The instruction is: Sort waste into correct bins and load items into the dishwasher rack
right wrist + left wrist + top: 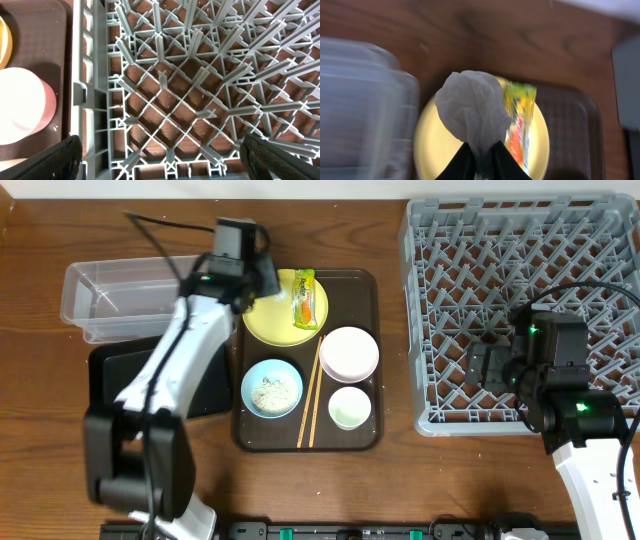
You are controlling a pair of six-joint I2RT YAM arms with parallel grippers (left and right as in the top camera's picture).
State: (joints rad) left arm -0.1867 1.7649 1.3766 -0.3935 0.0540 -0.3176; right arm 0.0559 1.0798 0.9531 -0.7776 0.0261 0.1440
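My left gripper [481,162] is shut on a crumpled white napkin [470,105] and holds it above the pale yellow plate [437,150]. The green-and-orange wrapper [520,120] lies on that plate, also seen overhead [303,297]. The clear tub [110,295] is just left of the gripper [255,285]. The light blue bowl [250,375] holds rice scraps [272,390]. The white-pink bowl [349,353], white cup [350,408] and chopsticks [311,395] sit on the brown serving tray [365,290]. My right gripper [160,155] is open and empty over the grey rack [175,100], near its front left corner.
The black tray [115,370] lies in front of the clear tub, partly under my left arm. The rack [520,240] fills the right side of the table. The white-pink bowl also shows in the right wrist view [20,105].
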